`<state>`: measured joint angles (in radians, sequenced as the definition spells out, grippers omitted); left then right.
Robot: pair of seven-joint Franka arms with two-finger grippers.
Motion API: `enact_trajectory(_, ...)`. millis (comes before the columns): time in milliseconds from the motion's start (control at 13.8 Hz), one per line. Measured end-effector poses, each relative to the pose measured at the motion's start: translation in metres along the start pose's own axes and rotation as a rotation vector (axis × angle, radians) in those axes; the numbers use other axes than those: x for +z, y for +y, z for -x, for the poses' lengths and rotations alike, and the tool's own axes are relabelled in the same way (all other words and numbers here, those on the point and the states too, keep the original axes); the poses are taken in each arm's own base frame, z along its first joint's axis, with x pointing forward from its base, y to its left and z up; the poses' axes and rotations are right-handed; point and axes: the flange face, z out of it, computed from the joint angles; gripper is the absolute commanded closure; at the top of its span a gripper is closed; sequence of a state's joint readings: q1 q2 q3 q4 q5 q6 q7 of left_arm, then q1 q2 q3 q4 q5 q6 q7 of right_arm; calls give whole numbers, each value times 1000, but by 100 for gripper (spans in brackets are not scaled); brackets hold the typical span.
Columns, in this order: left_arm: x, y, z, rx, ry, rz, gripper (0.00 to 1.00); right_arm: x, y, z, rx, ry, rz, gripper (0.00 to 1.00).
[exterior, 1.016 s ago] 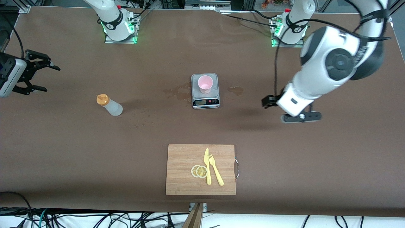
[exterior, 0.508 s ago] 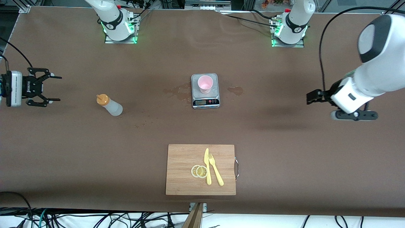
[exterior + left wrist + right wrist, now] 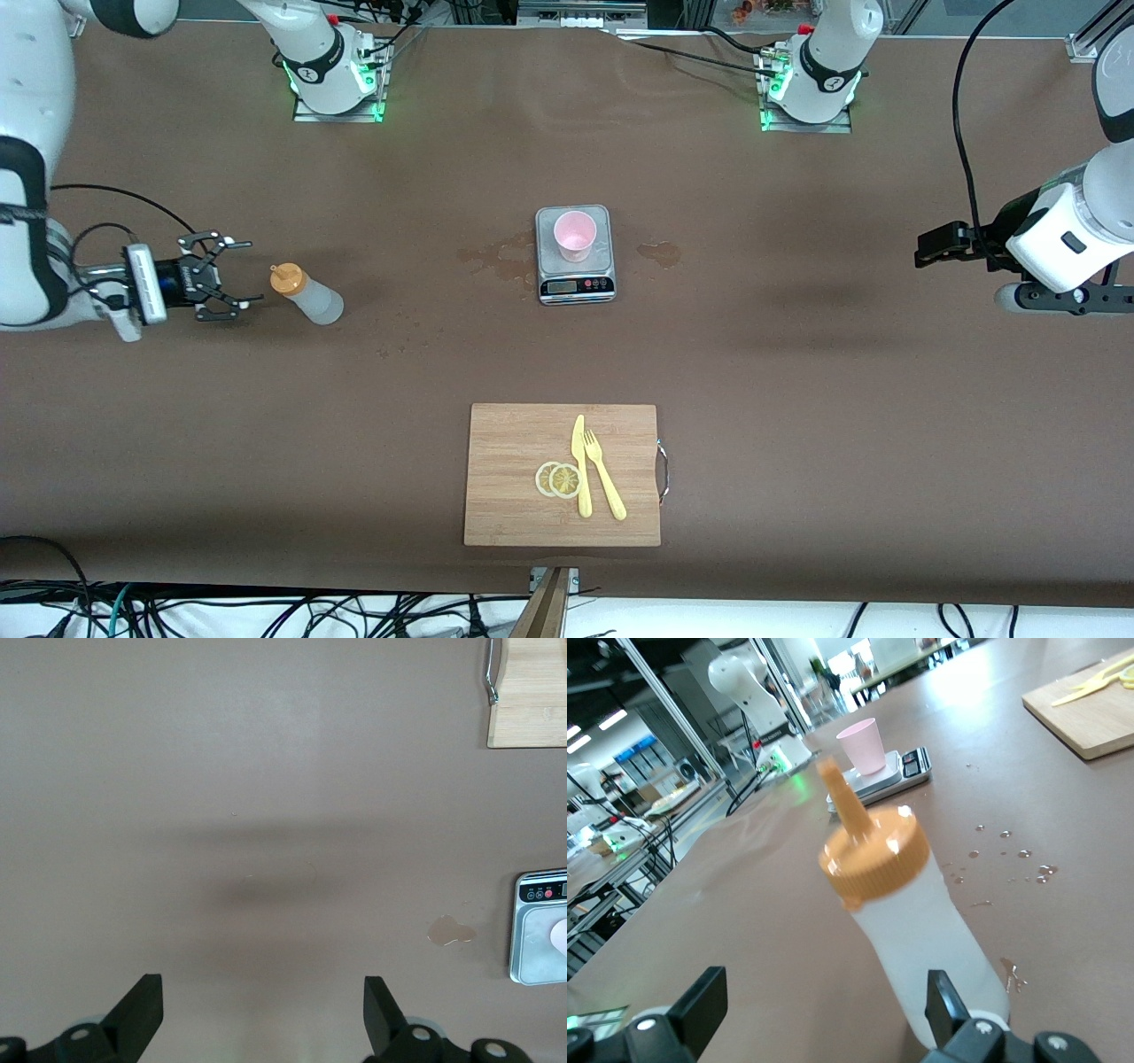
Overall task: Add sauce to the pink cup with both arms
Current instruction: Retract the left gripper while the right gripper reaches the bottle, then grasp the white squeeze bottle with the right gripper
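Right gripper [image 3: 229, 279] sits low at the right arm's end of the table, jaws spread wide, empty, just beside the sauce [image 3: 306, 295], which stands at its 3 o'clock in the front view. The pink cup [image 3: 574, 235] rests on the scale [image 3: 576, 285] mid-table. Left gripper [image 3: 928, 248] hangs over bare table at the left arm's end, wide open, holding nothing

No readable text, scale [image 3: 574, 266] display and buttons too small
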<state>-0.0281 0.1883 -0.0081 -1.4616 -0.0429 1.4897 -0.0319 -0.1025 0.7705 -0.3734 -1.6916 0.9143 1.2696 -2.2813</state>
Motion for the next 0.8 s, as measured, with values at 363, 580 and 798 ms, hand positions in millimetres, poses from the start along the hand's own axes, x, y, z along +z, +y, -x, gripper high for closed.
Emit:
enact_trajectory(363,-4,-23,5,-3,-11,6,0,-15,15,-24,-164,-32,32,0)
enact_trajectory(580,-4,-35,5,-2,-12,9,0,-10,20,-29,-208,-34,32,0)
enact_trajectory(798,-4,-30,5,7,-13,9,0,-8,22,-28,-237,-34,32,0)
